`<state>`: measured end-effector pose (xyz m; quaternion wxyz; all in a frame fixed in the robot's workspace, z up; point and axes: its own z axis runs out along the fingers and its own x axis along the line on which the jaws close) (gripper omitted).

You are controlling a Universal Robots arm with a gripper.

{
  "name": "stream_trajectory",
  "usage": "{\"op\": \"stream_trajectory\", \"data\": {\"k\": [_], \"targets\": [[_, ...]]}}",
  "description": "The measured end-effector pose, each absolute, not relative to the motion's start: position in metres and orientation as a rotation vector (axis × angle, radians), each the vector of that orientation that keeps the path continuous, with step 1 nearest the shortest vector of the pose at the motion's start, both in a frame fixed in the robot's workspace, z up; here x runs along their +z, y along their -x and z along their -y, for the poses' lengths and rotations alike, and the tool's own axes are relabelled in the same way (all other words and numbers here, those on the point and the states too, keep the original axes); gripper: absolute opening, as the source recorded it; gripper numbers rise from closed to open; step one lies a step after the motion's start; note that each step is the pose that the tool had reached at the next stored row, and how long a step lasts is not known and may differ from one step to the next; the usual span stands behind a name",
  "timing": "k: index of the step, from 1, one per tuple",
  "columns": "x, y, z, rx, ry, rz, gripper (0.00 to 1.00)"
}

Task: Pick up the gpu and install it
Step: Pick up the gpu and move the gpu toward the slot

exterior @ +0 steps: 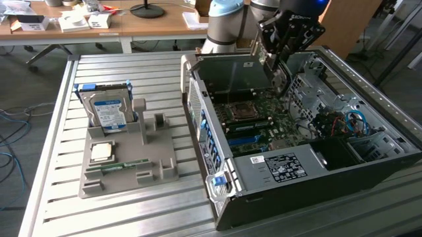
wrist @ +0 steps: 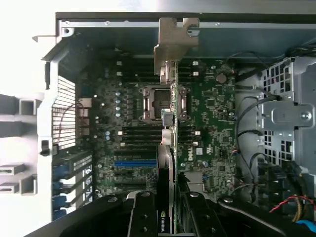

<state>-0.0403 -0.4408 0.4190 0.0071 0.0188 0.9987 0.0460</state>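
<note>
Wrist view shows the gpu [wrist: 168,163] gripped edge-on between the clenched jaws.

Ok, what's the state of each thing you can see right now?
gpu: gripped, on edge above the motherboard.
end effector: shut on the gpu.
computer case: side open.
hard drive: upright in the holder.
memory stick: standing on its long edge in the holder.

You had the arm [exterior: 221,24] reaching in from the far side, wrist turned downward. Your gripper [exterior: 282,74] hung vertical, its two black fingers [wrist: 143,217] clamped on either face of the gpu [wrist: 167,163].
</note>
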Motion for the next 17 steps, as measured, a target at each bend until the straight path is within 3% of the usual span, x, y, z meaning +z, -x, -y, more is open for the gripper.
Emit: {"op": "stream_trajectory", "data": {"k": [17], "targets": [[0.419,0.010,0.441,0.145,-0.052,-3.124,0.26]]}}
